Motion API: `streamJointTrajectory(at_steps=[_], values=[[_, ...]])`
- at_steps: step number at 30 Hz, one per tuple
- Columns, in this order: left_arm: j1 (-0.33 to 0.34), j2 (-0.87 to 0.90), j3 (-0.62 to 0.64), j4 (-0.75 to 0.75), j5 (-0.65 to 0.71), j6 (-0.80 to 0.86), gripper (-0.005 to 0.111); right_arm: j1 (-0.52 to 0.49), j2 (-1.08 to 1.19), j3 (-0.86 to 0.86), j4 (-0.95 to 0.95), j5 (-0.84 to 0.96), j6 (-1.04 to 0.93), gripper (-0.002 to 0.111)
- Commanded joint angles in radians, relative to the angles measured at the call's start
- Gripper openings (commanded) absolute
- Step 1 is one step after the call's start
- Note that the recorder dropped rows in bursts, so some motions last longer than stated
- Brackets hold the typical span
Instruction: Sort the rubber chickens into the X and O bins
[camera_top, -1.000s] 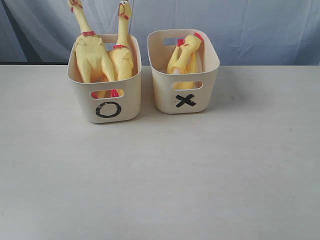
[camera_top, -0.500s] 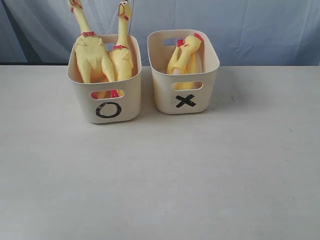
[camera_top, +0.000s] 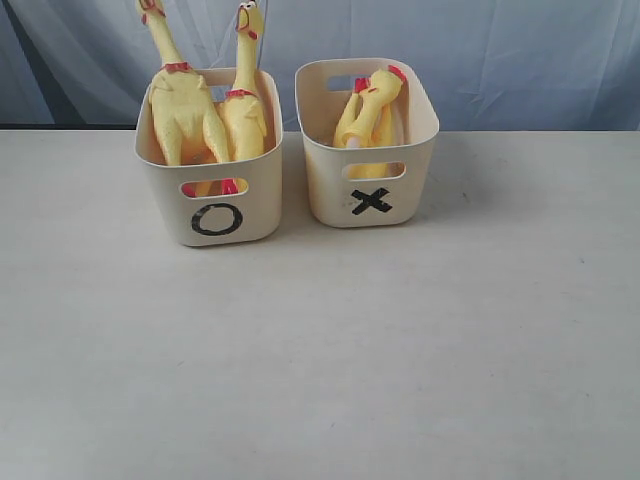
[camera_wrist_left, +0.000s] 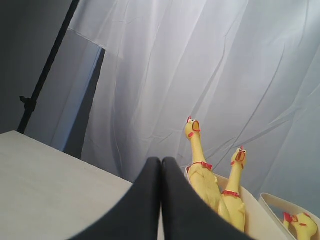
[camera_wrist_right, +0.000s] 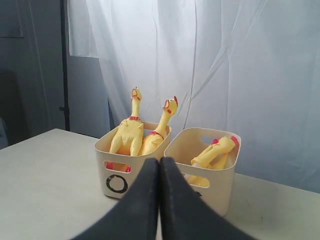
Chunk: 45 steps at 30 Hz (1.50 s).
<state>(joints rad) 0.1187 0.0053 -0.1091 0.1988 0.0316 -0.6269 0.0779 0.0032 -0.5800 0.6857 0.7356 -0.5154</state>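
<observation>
Two long yellow rubber chickens (camera_top: 185, 105) (camera_top: 245, 100) stand upright in the cream O bin (camera_top: 255, 205), heads above its rim. The X bin (camera_top: 415, 170) beside it holds yellow chicken pieces (camera_top: 368, 112) with red trim, leaning against its wall. Neither arm shows in the exterior view. My left gripper (camera_wrist_left: 161, 162) is shut with nothing in it, away from the bins; the two whole chickens (camera_wrist_left: 202, 177) show beyond it. The right gripper (camera_wrist_right: 160, 162) is shut and empty too, on the near side of both bins (camera_wrist_right: 117, 180) (camera_wrist_right: 220, 192).
Both bins stand at the back of a pale table (camera_top: 320, 350). A white-blue curtain (camera_top: 500, 60) hangs behind them, and a dark stand pole (camera_wrist_left: 47, 70) rises off the table's far side.
</observation>
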Motion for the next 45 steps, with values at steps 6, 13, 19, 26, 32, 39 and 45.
streamJointTrajectory(at_steps=[6, 13, 19, 26, 32, 39, 45], values=[[0.009, -0.005, 0.001, 0.004, -0.005, 0.001, 0.0, 0.003, -0.003, 0.002, -0.032, -0.024, -0.002, -0.001], [0.01, -0.005, 0.001, -0.004, -0.006, 0.001, 0.0, 0.003, -0.003, 0.069, -0.422, -0.308, -0.002, -0.001], [0.01, -0.005, 0.001, -0.011, -0.008, 0.001, 0.0, 0.003, -0.003, 0.262, -0.535, -0.687, -0.002, -0.001], [0.01, -0.005, 0.007, -0.075, -0.017, 0.001, 0.0, 0.003, -0.003, 0.516, -0.621, -0.79, -0.002, -0.001], [0.01, -0.005, 0.086, -0.049, -0.143, 0.001, 0.0, 0.003, -0.003, 0.58, -0.632, -0.742, -0.002, -0.001], [0.01, -0.005, 0.109, -0.052, -0.1, 0.001, 0.0, 0.003, -0.003, 0.58, -0.637, -0.736, -0.002, -0.001], [0.01, -0.005, 0.109, -0.05, -0.075, 0.003, 0.0, 0.003, -0.003, 0.58, -0.637, -0.719, -0.002, -0.001]])
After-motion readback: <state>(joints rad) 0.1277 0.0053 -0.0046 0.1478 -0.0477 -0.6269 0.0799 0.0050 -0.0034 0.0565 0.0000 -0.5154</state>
